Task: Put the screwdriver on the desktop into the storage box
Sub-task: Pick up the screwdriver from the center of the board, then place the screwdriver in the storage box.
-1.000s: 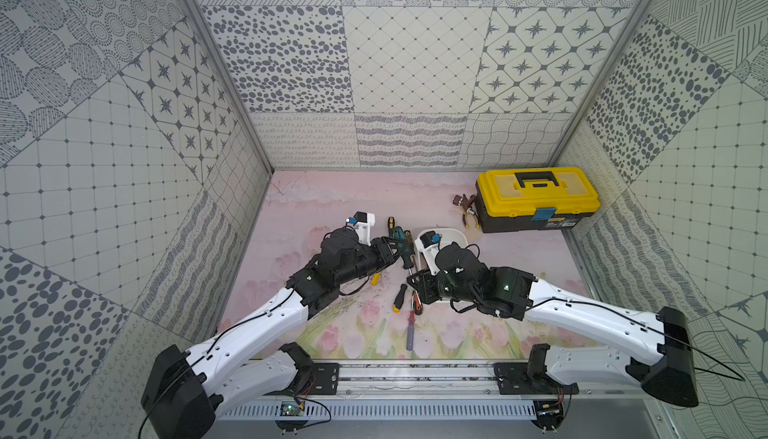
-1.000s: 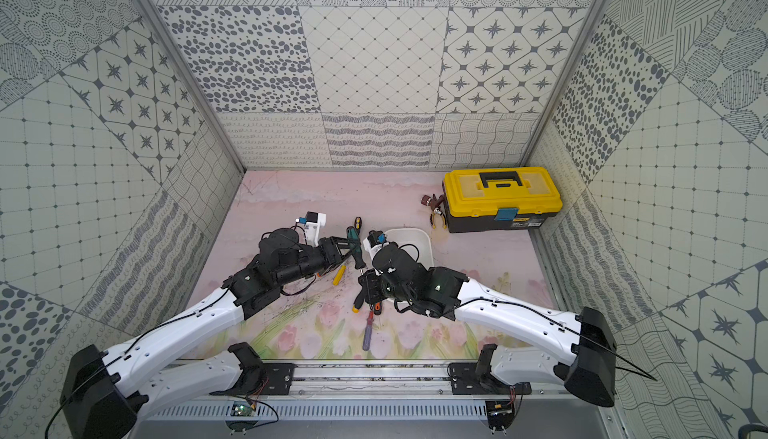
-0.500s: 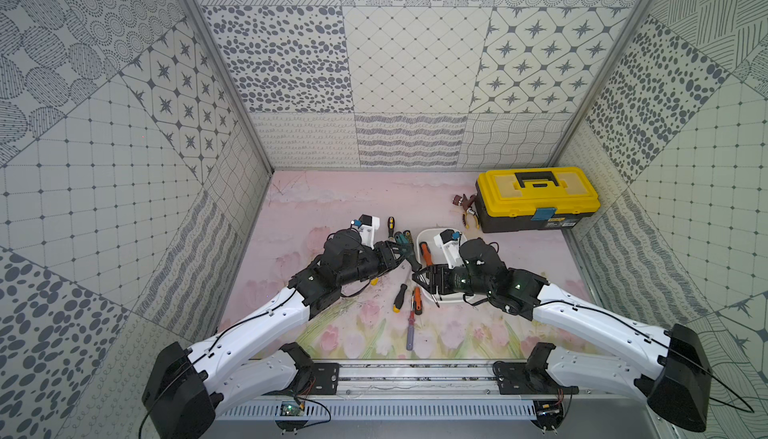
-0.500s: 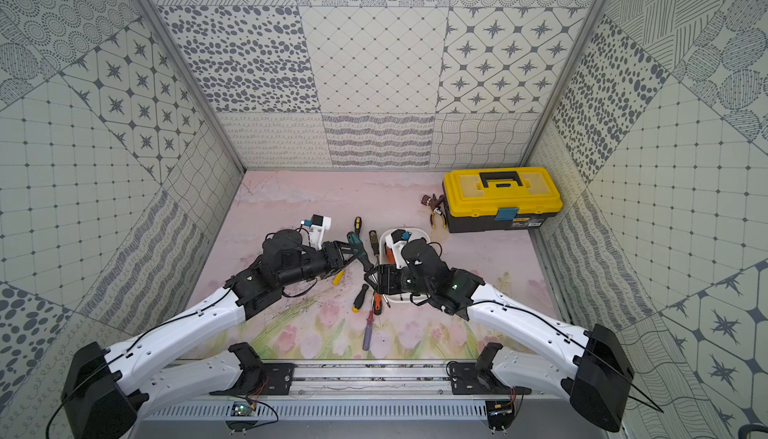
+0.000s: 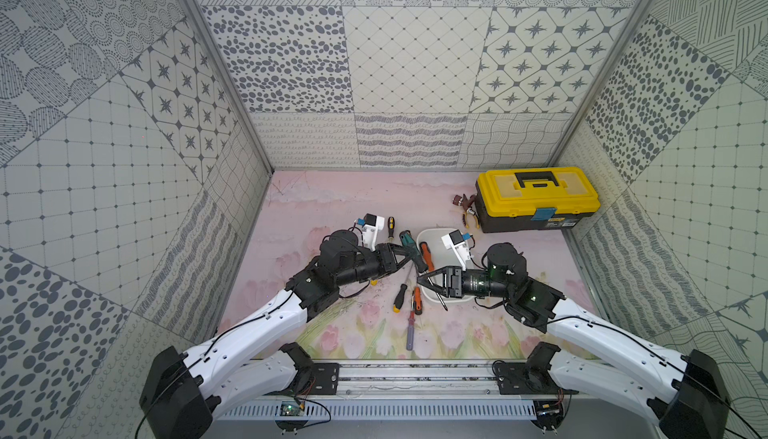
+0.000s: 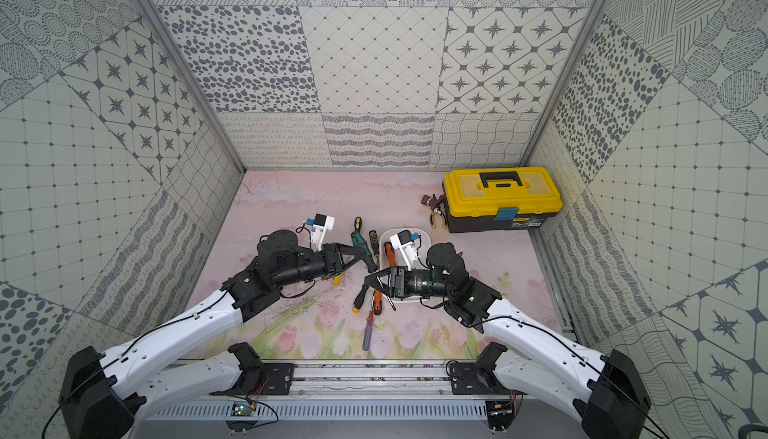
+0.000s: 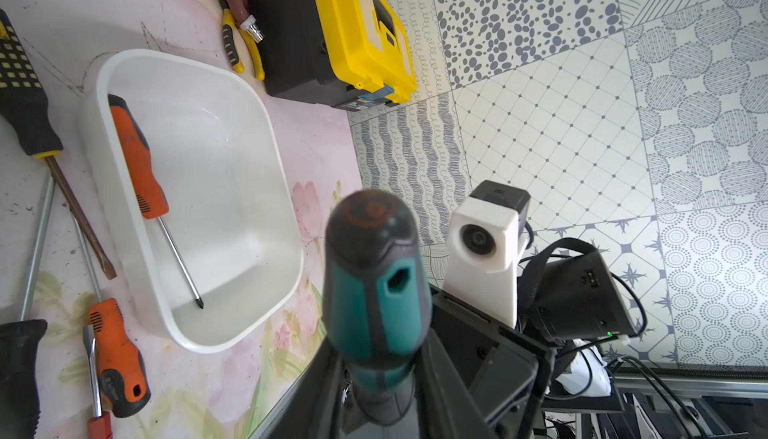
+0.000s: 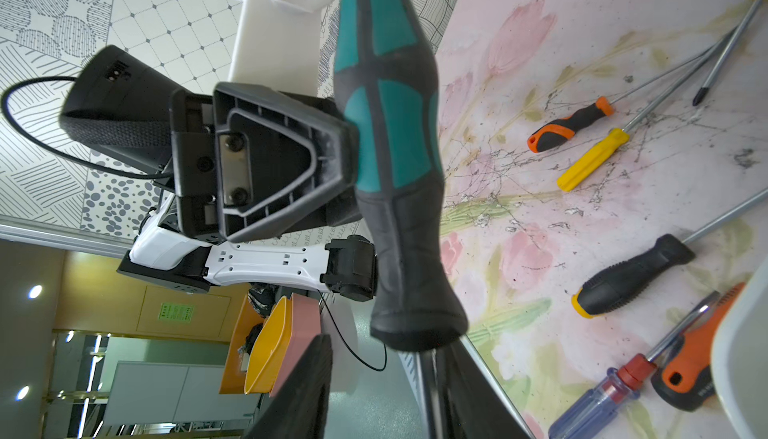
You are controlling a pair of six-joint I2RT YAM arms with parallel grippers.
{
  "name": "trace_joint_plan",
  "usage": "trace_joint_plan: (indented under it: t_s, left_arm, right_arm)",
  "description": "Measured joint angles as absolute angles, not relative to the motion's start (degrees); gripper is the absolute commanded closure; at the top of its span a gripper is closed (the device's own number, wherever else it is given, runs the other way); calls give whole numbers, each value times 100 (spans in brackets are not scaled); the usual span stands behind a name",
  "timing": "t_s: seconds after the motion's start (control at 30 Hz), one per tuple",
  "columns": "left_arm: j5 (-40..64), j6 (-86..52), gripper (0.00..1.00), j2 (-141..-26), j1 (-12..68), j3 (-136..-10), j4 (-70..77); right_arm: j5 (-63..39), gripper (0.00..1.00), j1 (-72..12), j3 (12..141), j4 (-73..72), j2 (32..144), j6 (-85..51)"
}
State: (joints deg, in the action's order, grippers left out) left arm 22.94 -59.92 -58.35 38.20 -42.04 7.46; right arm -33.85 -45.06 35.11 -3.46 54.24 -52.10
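Just beside the storage box [image 5: 432, 231], on its left-arm side above the worktop [image 5: 332, 208], the left claw [image 5: 411, 256] clenches the teal screwdriver [image 5: 405, 238] by the handle; its shaft runs into the right claw [image 5: 422, 281], jaws parted around it, nearer the box

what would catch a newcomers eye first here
A teal-and-black-handled screwdriver hangs in mid-air at the centre, gripped by the left gripper, its shaft inside the open right gripper. Beside them a shallow white plastic storage box holds an orange-handled screwdriver, and a yellow-lidded black toolbox stands at the far right.
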Motion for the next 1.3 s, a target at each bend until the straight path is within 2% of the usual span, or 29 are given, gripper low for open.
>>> trace_joint_plan:
  t_s: [0.23, 0.33, 0.37, 0.43, 0.47, 0.5, 0.57, 0.67, 0.83, 1.13, 1.3]
  left_arm:
    - [2390, -5992, 100, -5837, 3822, -4202, 746]
    - [2403, -5986, 100, -5824, 3822, -4204, 742]
    - [2408, -5983, 88, -5819, 3822, -4204, 738]
    - [2410, -5975, 52, -5808, 3830, -4209, 687]
    - [2386, -5942, 42, -5808, 3835, -4219, 655]
    - [2340, -5889, 35, -5798, 3835, -4228, 607]
    - [2228, -5813, 29, -5769, 3830, -4263, 489]
    - [2082, -5677, 28, -5771, 3844, -4355, 248]
    - [1730, -5443, 33, -5854, 3988, -4460, -215]
    - [996, -5127, 35, -5983, 4619, -4289, -1061]
    - [709, -5043, 41, -6049, 4779, -4091, -1356]
  right_arm:
    - [-3404, 95, -4491, 3507, -283, 5422, -5183]
    - [-3369, 100, -4497, 3509, -250, 5384, -5142]
    - [-3326, 100, -4499, 3509, -213, 5369, -5096]
    - [-3197, 100, -4510, 3573, 19, 5328, -4974]
    - [-3096, 100, -4528, 3642, 191, 5321, -4928]
    - [-2921, 100, -4528, 3743, 440, 5321, -4895]
    - [-2504, 100, -4488, 3942, 961, 5376, -4803]
    - [-1809, 100, -4449, 4307, 1752, 5695, -4641]
    - [-703, 100, -4394, 5004, 2858, 6726, -4296]
    - [172, 100, -3900, 5332, 3546, 7935, -3863]
    - [336, 100, -3903, 5332, 3544, 8315, -3686]
